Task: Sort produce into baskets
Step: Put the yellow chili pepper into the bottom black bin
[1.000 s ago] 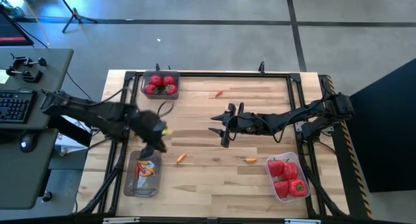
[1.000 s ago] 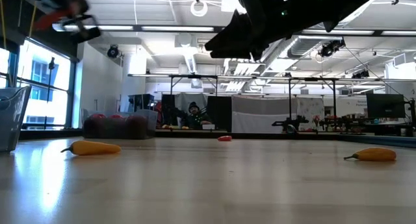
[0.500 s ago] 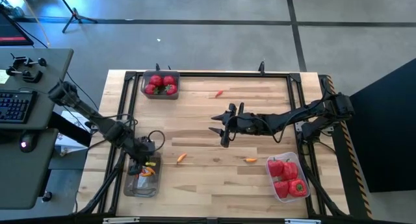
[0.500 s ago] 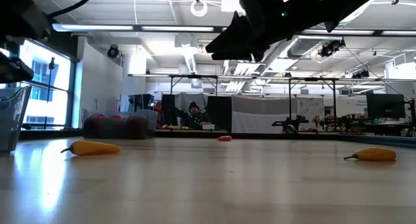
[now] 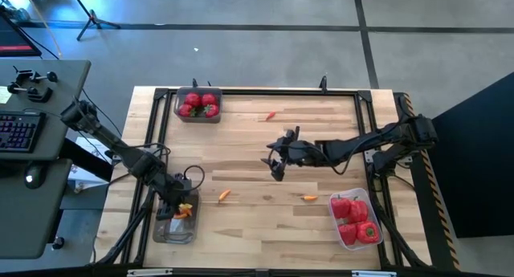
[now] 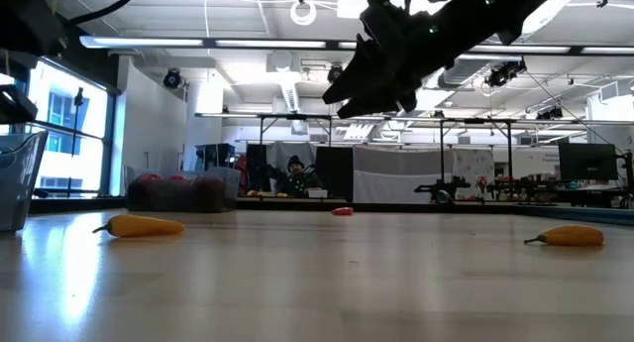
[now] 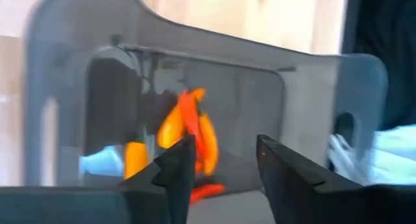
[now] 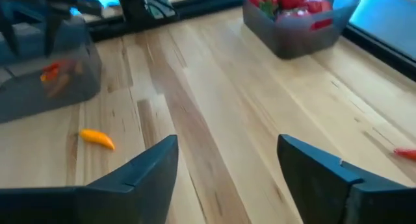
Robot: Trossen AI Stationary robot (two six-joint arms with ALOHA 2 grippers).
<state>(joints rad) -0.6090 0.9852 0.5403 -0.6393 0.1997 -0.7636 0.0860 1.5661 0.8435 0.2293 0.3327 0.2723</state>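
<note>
Orange pieces (image 7: 188, 130) blur behind the tub (image 7: 78, 49) wall; both arms' fingers (image 7: 175, 165) (image 8: 146, 162) spread, empty.

My big robot lab

I work at a wooden table (image 5: 265, 229) in a big room with a gray floor, ceiling lights (image 6: 303, 10), a desk with a keyboard (image 5: 18, 132), and more benches far behind.
</note>
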